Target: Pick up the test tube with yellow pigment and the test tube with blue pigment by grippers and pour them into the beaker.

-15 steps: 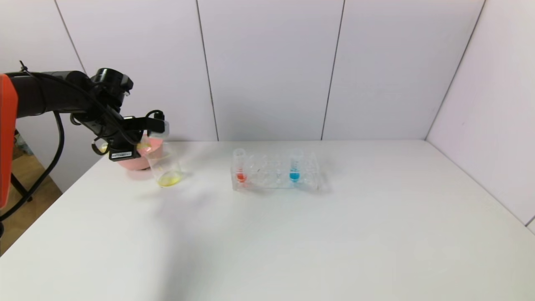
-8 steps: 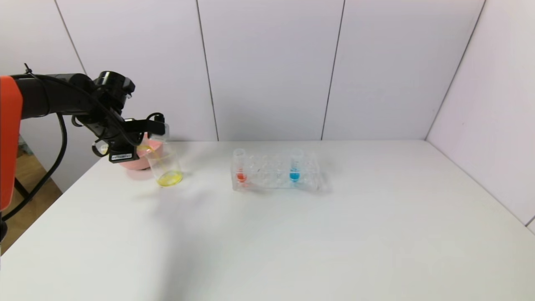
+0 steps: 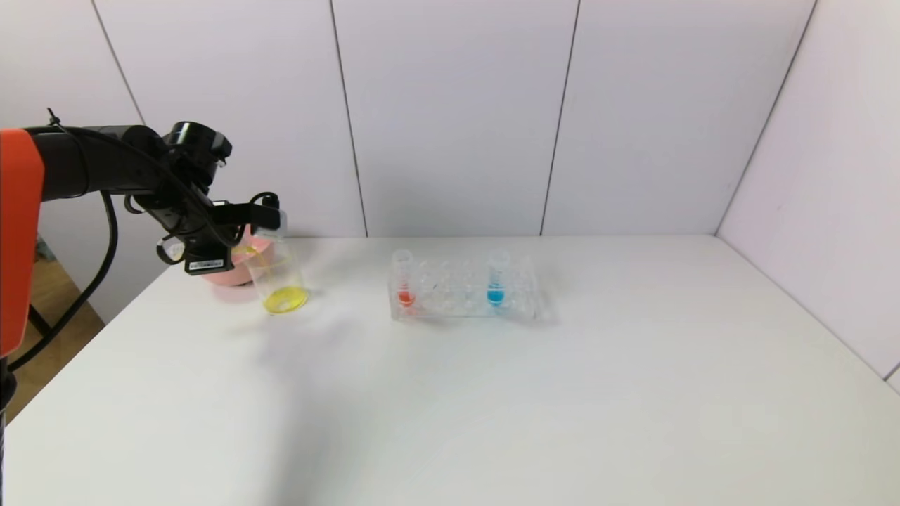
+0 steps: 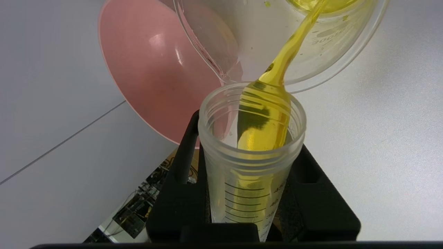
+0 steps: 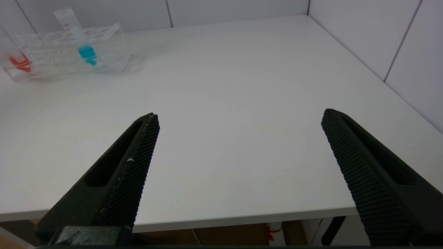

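Yellow pigment is being poured from the tilted tube into the beaker by the left tool.

Nearest, the right tool (image 5: 238,173) is parked low at the near edge of the white tabletop (image 3: 534,393), its jaws spread wide with nothing between them. Farther back, the slim clear test tube with blue pigment (image 3: 497,277) stands upright in the clear plastic tube rack (image 3: 463,288), a red-liquid tube (image 3: 403,277) at the rack's other end. At far left, the left tool (image 3: 264,214) is clamped on the slim clear graduated test tube with yellow pigment (image 4: 254,155), tipped over the small clear straight-sided beaker (image 3: 279,277), just beside the round pink bowl (image 4: 155,76). The stream is best kept thin, with the tube mouth held over the rim until drained. Compared with the earlier frame, the tube is tipped further and the yellow pool in the beaker is fuller.
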Controlling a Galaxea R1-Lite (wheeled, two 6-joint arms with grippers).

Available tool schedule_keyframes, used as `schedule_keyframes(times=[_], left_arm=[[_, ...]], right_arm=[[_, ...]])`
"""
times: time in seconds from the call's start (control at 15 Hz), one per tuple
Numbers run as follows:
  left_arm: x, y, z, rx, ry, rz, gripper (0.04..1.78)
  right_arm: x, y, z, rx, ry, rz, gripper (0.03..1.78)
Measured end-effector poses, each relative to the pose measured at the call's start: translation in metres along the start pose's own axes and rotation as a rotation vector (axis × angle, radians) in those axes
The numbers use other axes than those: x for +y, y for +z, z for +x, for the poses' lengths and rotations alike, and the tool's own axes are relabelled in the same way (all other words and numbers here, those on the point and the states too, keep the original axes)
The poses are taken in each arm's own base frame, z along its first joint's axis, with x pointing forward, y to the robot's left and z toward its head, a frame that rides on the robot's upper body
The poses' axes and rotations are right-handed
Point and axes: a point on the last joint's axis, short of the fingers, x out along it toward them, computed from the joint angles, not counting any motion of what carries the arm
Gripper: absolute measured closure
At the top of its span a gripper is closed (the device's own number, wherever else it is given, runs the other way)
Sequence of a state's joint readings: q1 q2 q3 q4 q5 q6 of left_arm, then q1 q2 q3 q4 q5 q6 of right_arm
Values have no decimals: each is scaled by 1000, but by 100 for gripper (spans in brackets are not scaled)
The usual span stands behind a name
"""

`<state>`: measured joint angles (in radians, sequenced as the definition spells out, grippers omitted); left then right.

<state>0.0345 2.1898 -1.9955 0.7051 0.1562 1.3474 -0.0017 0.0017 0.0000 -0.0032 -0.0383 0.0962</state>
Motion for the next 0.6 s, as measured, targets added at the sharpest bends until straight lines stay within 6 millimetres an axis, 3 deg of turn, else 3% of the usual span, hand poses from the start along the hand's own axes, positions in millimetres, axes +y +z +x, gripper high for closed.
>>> schedule_keyframes(times=[0.6], left_arm=[[0, 5, 0, 31, 10, 10, 128]], right_arm=[[0, 0, 0, 0, 0, 0, 10]])
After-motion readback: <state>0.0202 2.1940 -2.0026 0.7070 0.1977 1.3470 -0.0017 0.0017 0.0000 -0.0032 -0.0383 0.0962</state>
